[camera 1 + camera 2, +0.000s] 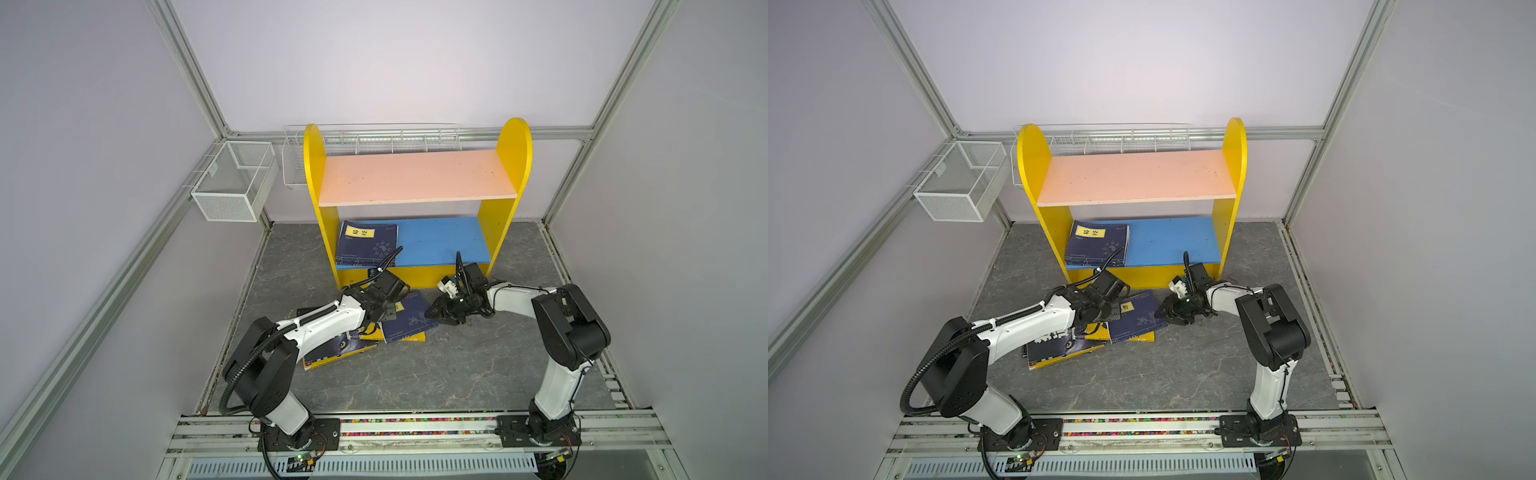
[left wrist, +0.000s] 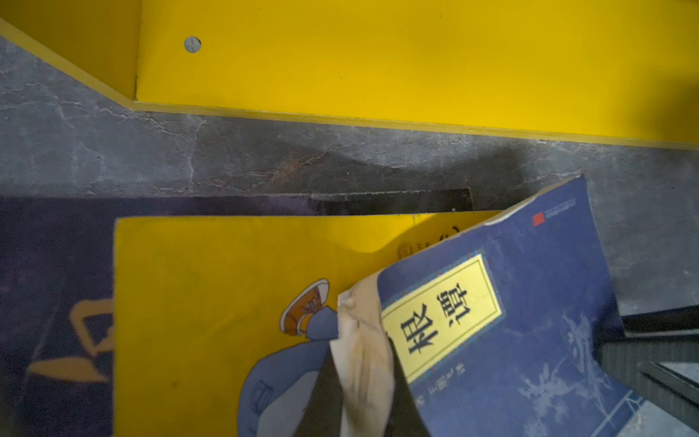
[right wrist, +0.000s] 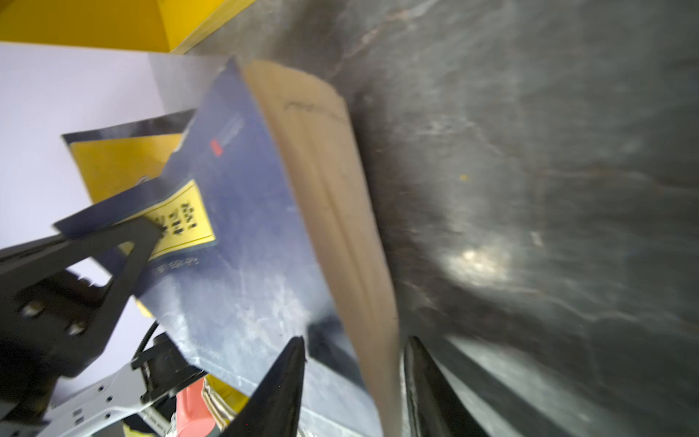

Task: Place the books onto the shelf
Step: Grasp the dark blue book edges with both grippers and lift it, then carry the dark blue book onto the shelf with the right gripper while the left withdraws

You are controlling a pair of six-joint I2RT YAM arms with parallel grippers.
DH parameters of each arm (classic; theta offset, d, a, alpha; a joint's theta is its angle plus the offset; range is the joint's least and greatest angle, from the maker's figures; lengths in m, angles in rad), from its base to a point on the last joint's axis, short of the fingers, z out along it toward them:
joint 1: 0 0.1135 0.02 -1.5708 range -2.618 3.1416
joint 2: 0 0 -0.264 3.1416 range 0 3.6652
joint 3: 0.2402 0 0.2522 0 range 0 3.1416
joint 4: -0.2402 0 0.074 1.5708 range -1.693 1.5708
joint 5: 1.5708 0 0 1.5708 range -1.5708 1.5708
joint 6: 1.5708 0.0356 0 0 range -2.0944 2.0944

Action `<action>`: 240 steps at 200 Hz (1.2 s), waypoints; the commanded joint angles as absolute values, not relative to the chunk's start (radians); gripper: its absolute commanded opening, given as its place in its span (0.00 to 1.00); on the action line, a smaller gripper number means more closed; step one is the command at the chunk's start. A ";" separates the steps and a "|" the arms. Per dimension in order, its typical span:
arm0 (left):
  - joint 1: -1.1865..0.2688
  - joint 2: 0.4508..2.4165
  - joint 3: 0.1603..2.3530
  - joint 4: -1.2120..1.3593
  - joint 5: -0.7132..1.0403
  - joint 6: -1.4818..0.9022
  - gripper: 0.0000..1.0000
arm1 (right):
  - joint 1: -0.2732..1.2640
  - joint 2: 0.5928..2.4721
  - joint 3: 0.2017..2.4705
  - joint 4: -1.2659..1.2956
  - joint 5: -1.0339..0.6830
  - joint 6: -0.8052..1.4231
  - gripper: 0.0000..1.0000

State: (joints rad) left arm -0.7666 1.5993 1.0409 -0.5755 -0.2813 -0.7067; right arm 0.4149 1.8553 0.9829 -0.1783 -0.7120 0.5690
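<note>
A navy book (image 1: 409, 322) (image 1: 1138, 320) with a yellow label tops a pile on the grey floor in front of the shelf (image 1: 415, 176). My left gripper (image 1: 388, 313) (image 2: 363, 359) is shut on its left edge, which curls up off the yellow cartoon book (image 2: 227, 283) beneath. My right gripper (image 1: 432, 313) (image 3: 355, 340) is open, its jaws straddling the same book's (image 3: 246, 246) right page edge. A dark book (image 1: 332, 351) lies under the pile at the left. Another navy book (image 1: 365, 243) (image 1: 1098, 243) lies flat on the shelf's blue lower board (image 1: 440, 241).
The pink upper board (image 1: 1133, 176) is bare. A white mesh basket (image 1: 232, 183) hangs on the left wall and a wire rack (image 1: 374, 137) runs behind the shelf. The shelf's yellow base panel (image 2: 378, 56) stands just beyond the pile. Both arm bases sit on the front rail (image 1: 415, 424).
</note>
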 commanded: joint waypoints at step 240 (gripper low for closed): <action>-0.742 1.419 0.934 -0.767 -0.407 -0.785 0.51 | 0.447 1.559 0.885 0.038 -0.951 0.623 0.07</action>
State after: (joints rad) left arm -0.7528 1.4643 0.9649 -0.5995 -0.3191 -0.7181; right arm 0.4488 1.6379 0.8955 0.0227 -0.9142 0.6498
